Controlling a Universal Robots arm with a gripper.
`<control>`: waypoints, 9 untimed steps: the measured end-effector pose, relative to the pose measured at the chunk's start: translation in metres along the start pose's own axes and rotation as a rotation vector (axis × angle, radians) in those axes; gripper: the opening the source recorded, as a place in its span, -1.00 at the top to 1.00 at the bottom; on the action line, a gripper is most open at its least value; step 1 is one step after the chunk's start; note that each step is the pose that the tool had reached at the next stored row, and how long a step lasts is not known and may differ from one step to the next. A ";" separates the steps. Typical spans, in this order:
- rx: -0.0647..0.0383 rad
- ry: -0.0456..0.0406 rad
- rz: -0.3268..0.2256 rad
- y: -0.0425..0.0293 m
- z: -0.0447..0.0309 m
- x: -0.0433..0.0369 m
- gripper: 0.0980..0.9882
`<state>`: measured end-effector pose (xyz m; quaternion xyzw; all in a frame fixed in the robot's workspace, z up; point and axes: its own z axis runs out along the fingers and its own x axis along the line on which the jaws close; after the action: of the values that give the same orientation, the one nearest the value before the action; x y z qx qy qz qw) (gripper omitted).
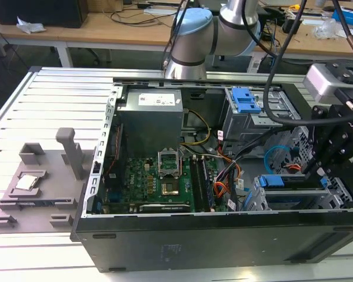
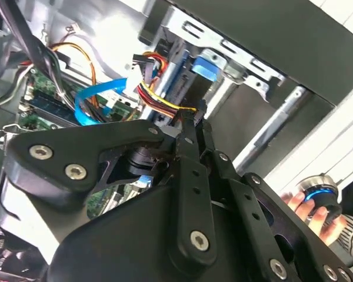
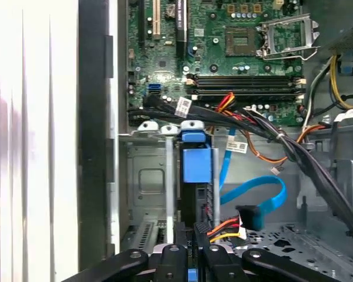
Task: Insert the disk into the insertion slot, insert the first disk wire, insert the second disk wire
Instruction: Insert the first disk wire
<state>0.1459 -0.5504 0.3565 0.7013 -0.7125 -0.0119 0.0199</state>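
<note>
Disk [image 3: 195,164] sits in insertion slot [image 3: 144,176]; gripper [image 2: 194,116] jaws seemingly pinch a disk wire [image 2: 159,97]

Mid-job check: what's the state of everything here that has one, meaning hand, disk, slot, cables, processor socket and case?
hand: shut on the end of the power wire, right at the disk.
disk: seated in the insertion slot.
insertion slot: occupied by the disk.
blue data cable: black plug hanging loose, unconnected.
processor socket: cover flipped open.
computer case: lying on its side, open.
</note>
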 end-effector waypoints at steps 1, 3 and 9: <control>0.000 0.0000 0.000 -0.0001 0.0001 0.0025 0.85; 0.000 0.0000 0.000 -0.0001 0.0001 0.0054 0.85; 0.000 0.0001 0.000 -0.0004 0.0059 0.0078 0.85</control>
<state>0.1459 -0.5583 0.3507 0.7012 -0.7125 -0.0118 0.0200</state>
